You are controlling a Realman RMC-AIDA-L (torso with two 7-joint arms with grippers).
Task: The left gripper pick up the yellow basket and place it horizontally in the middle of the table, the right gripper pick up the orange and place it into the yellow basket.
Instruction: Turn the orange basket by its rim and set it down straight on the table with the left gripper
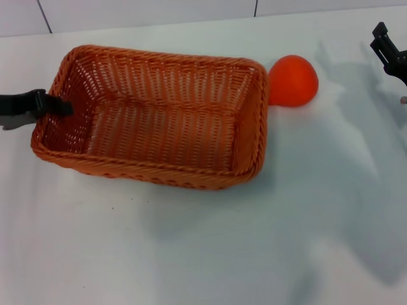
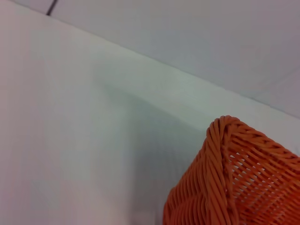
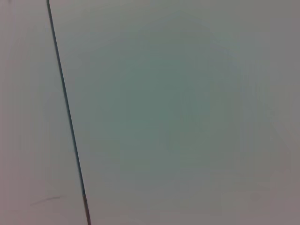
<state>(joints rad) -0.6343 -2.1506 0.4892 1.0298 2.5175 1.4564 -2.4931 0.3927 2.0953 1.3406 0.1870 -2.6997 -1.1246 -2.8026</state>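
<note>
Bare white table (image 1: 191, 254) is all that's closest to me, nothing sitting on that front stretch. Behind it is the yellow basket (image 1: 159, 171), more orange-brown honestly, lying lengthwise across the middle of the table and sitting a bit skewed. My left gripper (image 1: 54, 105) is at its left short end, reaching over the rim there, jaws look pinched on the wicker wall. From my left wrist I just see a braided corner of it. Past the far right corner sits the orange (image 1: 292, 81), touching or just beside the basket, outside it. My right gripper (image 1: 389, 52) hangs at the far right edge, well apart from the fruit; can't tell how open it is.
</note>
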